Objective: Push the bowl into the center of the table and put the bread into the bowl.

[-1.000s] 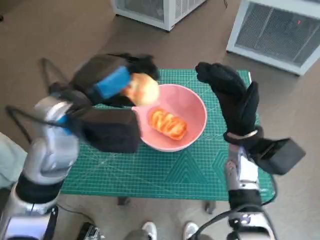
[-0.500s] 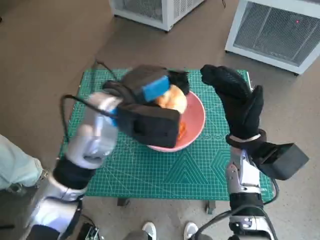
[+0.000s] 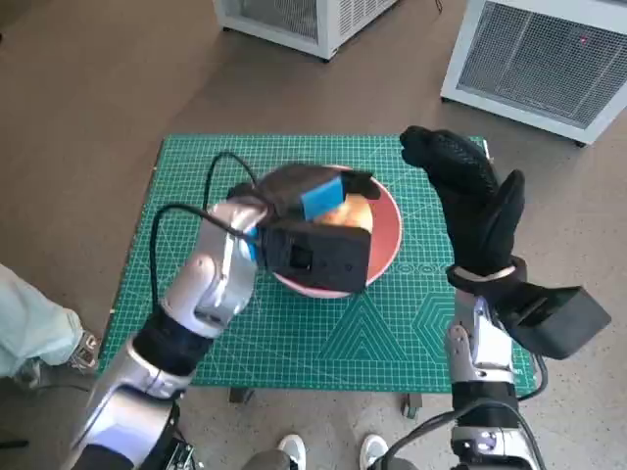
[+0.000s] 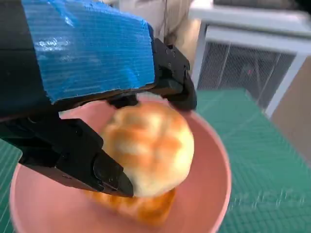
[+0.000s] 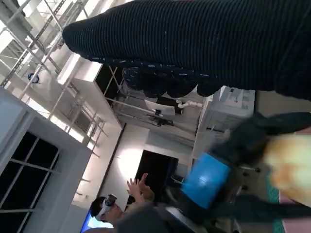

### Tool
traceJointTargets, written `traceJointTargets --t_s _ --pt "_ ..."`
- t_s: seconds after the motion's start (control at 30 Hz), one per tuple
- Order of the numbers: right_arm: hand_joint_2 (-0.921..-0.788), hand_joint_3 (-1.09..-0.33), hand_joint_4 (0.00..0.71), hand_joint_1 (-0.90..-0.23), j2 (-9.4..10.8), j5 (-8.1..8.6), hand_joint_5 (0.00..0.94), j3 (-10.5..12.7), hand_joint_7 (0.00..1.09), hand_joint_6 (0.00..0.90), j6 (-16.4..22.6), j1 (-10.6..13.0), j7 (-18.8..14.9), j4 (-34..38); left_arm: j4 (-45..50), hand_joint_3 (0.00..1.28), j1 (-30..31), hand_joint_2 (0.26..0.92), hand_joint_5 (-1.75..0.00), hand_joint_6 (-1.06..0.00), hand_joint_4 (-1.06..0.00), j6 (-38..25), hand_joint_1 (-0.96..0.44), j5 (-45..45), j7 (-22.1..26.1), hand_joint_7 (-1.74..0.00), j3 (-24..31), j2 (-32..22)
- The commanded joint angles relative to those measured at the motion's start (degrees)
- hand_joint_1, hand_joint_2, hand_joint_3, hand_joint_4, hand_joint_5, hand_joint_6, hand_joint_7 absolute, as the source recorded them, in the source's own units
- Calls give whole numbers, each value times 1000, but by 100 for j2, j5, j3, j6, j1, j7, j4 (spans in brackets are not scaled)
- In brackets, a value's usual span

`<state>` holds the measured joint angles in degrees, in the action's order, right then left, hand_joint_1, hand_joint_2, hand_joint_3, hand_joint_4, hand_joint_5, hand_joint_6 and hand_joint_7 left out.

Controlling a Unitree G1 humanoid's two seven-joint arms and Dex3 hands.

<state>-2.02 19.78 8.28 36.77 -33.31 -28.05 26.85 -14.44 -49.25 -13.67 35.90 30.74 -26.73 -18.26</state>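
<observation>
Bun point(image 4: 148, 145) now over bowl point(image 3: 388, 227), carried in from bowl's edge, gripped between left hand point(image 3: 318, 193) fingers point(image 4: 73, 155). Second bread below fingers. Right hand point(image 3: 468, 201) empty, fingers straight, apart. Release pending.

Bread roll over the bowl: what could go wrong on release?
1. The bowl already holds another pastry; the roll, held by the left robot hand, may land on it and roll out.
2. The right robot hand is raised beside the bowl and is too high to knock its rim.
</observation>
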Motion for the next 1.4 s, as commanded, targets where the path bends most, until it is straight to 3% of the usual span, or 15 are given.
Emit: traceJointTargets --t_s 0.03,0.37,0.63,0.93,1.2,1.4 --pt "-921 -750 306 -705 -41 -74 8 -7 470 76 -115 153 73 -35 248 14 114 745 -8 -132 -9 202 -217 -72 -11 -8 76 -95" --pt "-921 -751 308 -700 -51 -40 7 8 468 77 -198 145 105 -76 306 10 356 746 1 -119 1 916 -326 -633 -232 0 593 -295" --pt "-921 -749 310 -700 -65 -33 7 43 465 80 -216 94 116 -28 -297 27 450 801 1 -101 1 1946 -400 -1473 -759 -22 1357 -317" --pt "-921 -747 313 -700 -85 -51 7 65 462 84 -238 18 161 -16 -949 50 724 883 0 -130 0 3245 -425 -2603 -1374 -35 2172 27" --pt "-921 -747 309 -705 -139 -175 4 63 455 86 -241 -87 315 3 -667 243 1162 919 -17 -156 -46 3463 -504 -4130 -1223 -57 2797 674" --pt "-921 -748 297 -703 -154 -315 0 43 451 92 -233 -148 450 -8 -639 356 1340 921 -23 -141 -70 3493 -551 -4665 -1161 -64 2983 981"
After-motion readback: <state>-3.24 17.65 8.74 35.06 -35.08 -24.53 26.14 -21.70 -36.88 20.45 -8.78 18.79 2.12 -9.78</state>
